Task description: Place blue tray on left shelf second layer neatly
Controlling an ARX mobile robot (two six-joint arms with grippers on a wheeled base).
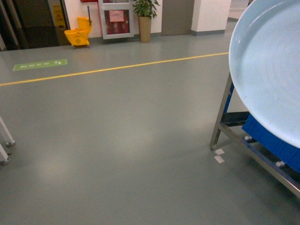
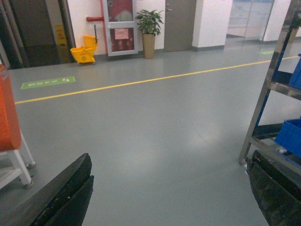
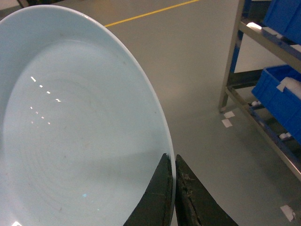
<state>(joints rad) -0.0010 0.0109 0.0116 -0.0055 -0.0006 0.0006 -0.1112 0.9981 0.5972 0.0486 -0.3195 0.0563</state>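
Note:
The pale blue tray (image 1: 267, 70) is held up close to the head camera at the right and tilted, and it hides my right arm there. In the right wrist view my right gripper (image 3: 173, 160) is shut on the tray (image 3: 80, 132), pinching its rim between both fingers. Behind the tray stands the stainless-steel shelf (image 1: 224, 110), its slatted tiers (image 3: 268, 40) carrying deep blue crates (image 3: 282, 99). My left gripper (image 2: 171, 157) is open above bare floor, holding nothing, with the shelf's upright (image 2: 263, 94) to its right.
Grey floor with a yellow line (image 1: 117, 68) lies ahead. A yellow mop bucket (image 1: 78, 35) and a potted plant (image 1: 145, 18) stand by the far wall. White frame legs (image 1: 5, 140) are at the left, under an orange item (image 2: 8, 117). Tape patches (image 1: 219, 155) mark the floor by the shelf foot.

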